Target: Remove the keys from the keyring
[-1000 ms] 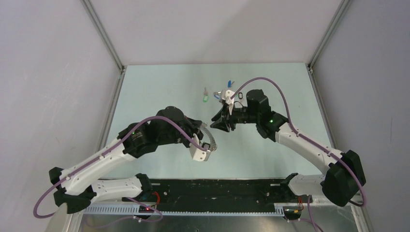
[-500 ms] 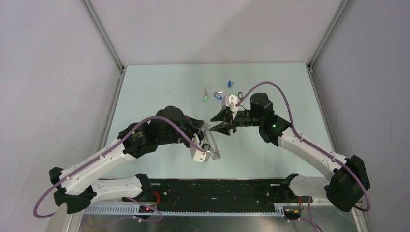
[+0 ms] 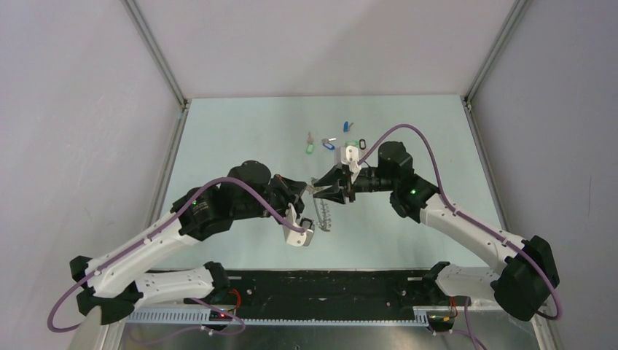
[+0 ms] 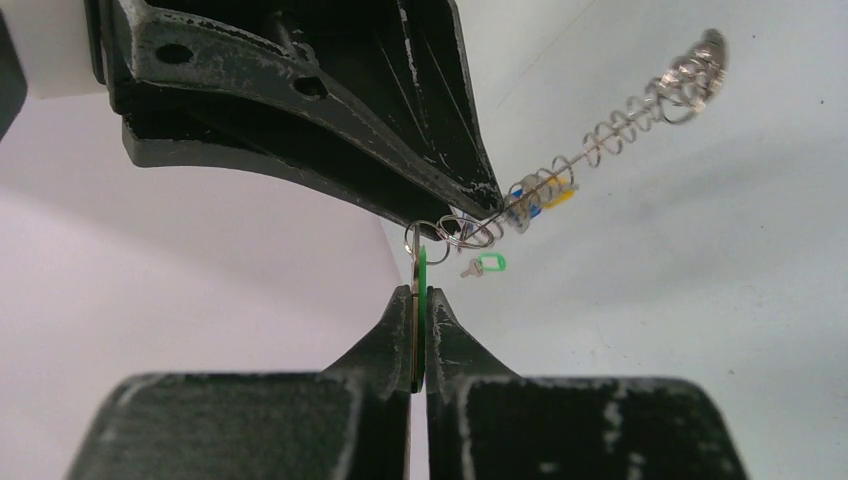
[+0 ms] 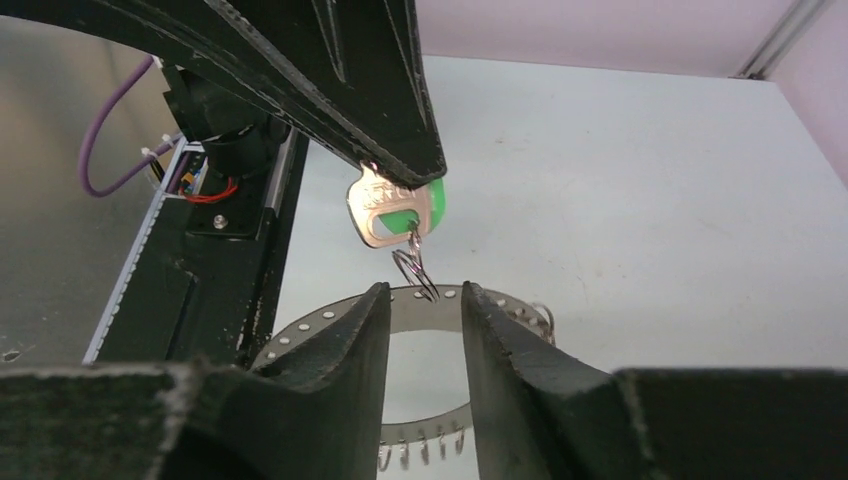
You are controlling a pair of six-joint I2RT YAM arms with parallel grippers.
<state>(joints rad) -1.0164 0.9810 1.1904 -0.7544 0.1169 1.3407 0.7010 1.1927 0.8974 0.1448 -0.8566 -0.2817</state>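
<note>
Your left tool (image 4: 420, 298) clamps the green key (image 5: 392, 213), face-on only in right wrist view, 12 o'clock; right tool (image 5: 418, 295) apart.

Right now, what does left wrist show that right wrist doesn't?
Left wrist only: the keyring edge-on, blue and yellow tags lying on the table behind it, a loose green-tagged key lying on the table, and the left gripper end-on, shut on the held green key.
Right wrist only: the keyring's flat face with its wide hole, the held key's silvery head, and the right gripper with jaws apart.
Both: the held green key and the small split ring linking it to the keyring.
</note>
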